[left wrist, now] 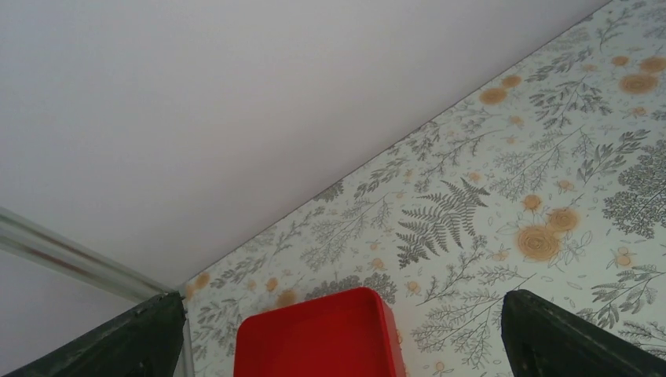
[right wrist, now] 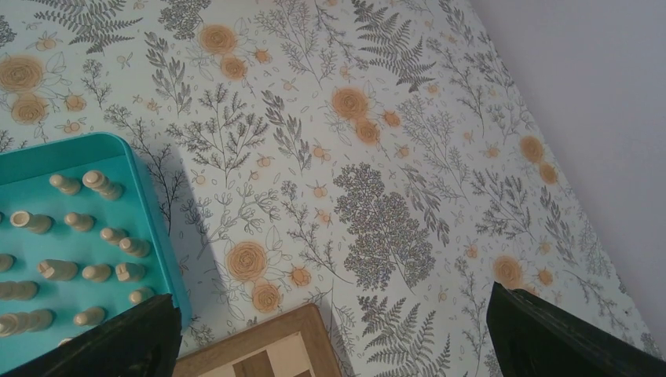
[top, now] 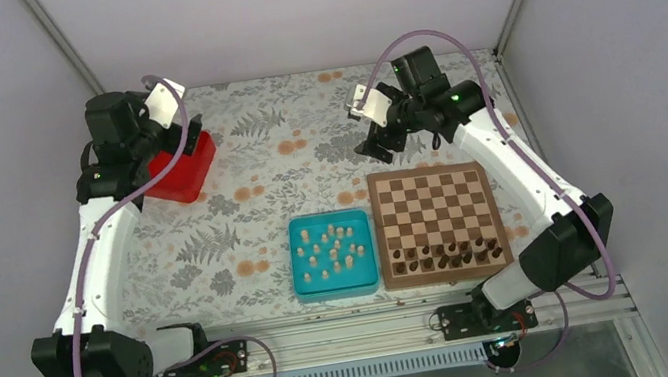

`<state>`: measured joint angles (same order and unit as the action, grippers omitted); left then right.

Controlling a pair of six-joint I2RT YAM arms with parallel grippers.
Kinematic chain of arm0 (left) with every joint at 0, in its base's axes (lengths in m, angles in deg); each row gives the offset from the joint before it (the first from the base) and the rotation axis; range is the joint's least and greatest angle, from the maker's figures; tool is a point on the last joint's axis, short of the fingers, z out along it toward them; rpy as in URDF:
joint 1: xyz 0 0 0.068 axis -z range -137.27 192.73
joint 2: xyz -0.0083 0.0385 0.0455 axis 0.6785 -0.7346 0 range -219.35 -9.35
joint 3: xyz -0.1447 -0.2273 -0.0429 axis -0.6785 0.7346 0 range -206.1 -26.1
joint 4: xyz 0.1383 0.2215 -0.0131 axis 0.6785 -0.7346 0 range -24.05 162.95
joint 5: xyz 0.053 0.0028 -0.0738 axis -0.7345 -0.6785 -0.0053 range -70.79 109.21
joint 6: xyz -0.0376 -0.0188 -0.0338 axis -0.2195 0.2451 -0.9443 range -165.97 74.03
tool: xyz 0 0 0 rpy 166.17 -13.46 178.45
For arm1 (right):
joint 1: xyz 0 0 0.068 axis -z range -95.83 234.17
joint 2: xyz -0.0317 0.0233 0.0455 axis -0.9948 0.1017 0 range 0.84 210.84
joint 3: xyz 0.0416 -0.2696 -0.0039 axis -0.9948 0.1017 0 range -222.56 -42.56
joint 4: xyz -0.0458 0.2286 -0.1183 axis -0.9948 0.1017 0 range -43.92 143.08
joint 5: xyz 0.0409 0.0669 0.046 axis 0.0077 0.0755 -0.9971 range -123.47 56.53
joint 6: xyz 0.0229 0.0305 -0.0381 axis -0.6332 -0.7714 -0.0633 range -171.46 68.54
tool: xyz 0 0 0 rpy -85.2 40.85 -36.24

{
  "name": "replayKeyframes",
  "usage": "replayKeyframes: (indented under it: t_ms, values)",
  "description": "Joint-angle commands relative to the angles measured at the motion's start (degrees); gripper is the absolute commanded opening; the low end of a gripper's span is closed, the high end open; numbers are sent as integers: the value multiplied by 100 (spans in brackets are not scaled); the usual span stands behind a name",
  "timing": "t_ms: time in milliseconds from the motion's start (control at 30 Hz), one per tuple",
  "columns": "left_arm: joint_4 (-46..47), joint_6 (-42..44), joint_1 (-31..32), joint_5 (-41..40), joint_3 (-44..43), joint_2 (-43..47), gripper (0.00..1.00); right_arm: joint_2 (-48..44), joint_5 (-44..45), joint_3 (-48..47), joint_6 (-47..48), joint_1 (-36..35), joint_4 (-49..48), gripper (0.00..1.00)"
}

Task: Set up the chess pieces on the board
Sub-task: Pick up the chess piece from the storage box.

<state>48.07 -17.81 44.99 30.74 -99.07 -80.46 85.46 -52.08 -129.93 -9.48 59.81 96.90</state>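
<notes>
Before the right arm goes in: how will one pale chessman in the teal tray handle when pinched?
Probably light and rigid: the pale chessmen look like small turned wood. Likely tippy, standing upright on narrow bases in the teal tray. They stand close, so a grasp may knock neighbours.

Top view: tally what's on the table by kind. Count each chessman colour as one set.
Square wooden checkered chessboard: 1
Containers: 2, the teal square plastic tray and the red plastic box
Chessman sets: 2, pale beige wooden chessmen in the tray, dark brown wooden chessmen on the board's near rows
Total: 5
</notes>
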Motion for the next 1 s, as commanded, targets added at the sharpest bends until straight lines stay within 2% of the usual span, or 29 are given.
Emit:
replayKeyframes:
  t_ms: [0, 133, 267, 367, 433, 600, 700, 833, 967]
  values:
    - [283, -13, 11, -83, 112, 158, 100, 59, 108, -96, 50, -41, 44, 100]
    - [235, -10, 13, -60, 26, 107, 100, 174, 96, -229, 29, -49, 151, 100]
    - [221, 81, 13, 6, 45, 103, 100, 586, -97, -763, -210, -51, 627, 100]
    - [246, 136, 11, -26, 85, 89, 100, 772, -459, -1040, 99, -98, 1034, 100]
    - [330, 152, 13, -92, 151, 68, 100, 767, -530, -997, 200, -396, 1035, 98]
    - [467, 105, 13, -180, 148, -43, 100, 993, -63, -659, 79, -1706, 1040, 92]
    - [542, 46, 11, -210, 143, -105, 100, 1314, 60, -291, 3, -2231, 1027, 84]
    - [561, 23, 11, -184, 155, -196, 100, 1318, 378, 418, -128, -2676, 354, 79]
    - [607, -12, 11, -245, 184, -227, 100, 1411, 303, 737, -241, -2760, -196, 74]
